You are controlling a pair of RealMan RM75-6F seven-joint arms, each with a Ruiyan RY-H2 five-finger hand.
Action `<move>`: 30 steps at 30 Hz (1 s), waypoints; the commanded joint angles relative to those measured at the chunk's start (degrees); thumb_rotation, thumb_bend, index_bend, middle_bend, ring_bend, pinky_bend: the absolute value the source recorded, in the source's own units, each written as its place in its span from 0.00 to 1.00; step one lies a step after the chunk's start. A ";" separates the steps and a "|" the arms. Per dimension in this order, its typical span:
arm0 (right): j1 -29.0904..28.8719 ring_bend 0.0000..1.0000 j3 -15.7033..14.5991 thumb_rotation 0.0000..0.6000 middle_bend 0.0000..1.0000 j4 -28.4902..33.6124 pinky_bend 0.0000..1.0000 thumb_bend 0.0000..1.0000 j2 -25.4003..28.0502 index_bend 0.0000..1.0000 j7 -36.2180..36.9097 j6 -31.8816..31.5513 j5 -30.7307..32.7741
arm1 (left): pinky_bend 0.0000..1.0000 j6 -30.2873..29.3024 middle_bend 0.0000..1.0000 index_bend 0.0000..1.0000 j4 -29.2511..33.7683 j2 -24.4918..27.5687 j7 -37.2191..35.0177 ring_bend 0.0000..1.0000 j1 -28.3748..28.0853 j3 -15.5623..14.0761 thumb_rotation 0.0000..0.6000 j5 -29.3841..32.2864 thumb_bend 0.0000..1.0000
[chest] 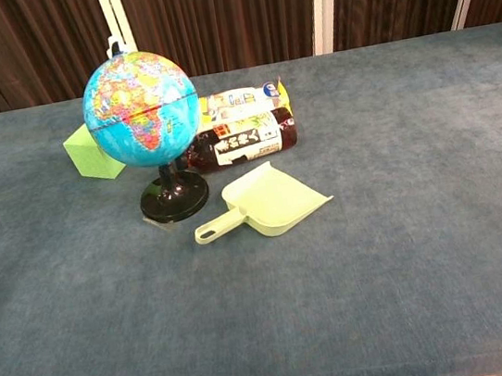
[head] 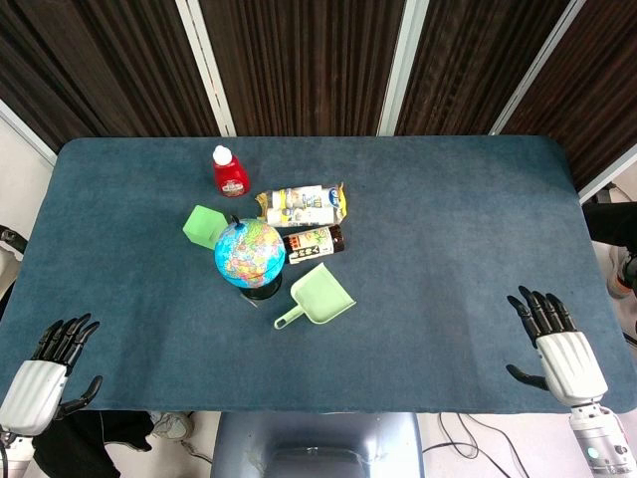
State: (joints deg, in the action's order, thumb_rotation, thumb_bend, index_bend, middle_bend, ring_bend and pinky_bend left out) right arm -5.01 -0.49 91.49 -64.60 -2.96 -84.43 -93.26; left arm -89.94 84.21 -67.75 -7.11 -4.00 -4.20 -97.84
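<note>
Head view: the left hand rests at the near left corner of the blue-carpeted table, fingers spread and holding nothing. The right hand rests at the near right edge, likewise spread and empty. Both lie well apart from the cluster of objects at centre-left. That cluster comprises a small blue desk globe on a black round base, with a light green plastic dustpan just beside it on the near right, handle pointing toward the near edge. A dark bottle with a printed label lies on its side behind the dustpan, close to the globe. A yellow and white printed packet lies behind the bottle. A light green cube sits just left of the globe. A red bottle with a white cap stands upright further back. Chest view: neither hand appears. The globe stands upright, the dustpan nearest the camera, the dark bottle and packet behind, and the cube partly hidden by the globe.
</note>
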 commanded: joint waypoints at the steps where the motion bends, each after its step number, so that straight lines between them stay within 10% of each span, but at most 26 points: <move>1: -0.04 0.00 0.03 1.00 0.00 0.03 0.00 0.18 0.00 0.00 0.05 0.05 0.04 | 0.00 0.09 0.00 0.00 -0.20 -0.13 -0.19 0.00 -0.08 0.02 1.00 0.02 0.37; 15: -0.58 0.00 -0.35 1.00 0.00 0.56 0.00 0.18 0.29 0.00 0.71 1.21 -0.11 | 0.00 -2.19 0.00 0.00 -1.25 -7.70 -25.76 0.00 -7.97 7.83 0.99 -0.05 0.29; 30: -1.32 0.00 -0.45 1.00 0.00 0.83 0.00 0.18 0.99 0.00 2.00 2.96 0.73 | 0.00 12.12 0.00 0.00 12.28 -14.37 -8.69 0.00 -19.90 18.92 0.80 13.43 0.29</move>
State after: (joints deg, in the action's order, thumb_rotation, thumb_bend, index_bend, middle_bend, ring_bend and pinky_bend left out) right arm -6.32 -0.98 92.33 -63.64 -1.01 -81.46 -92.57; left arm -81.26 94.14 -80.67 -17.86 -21.27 12.17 -88.12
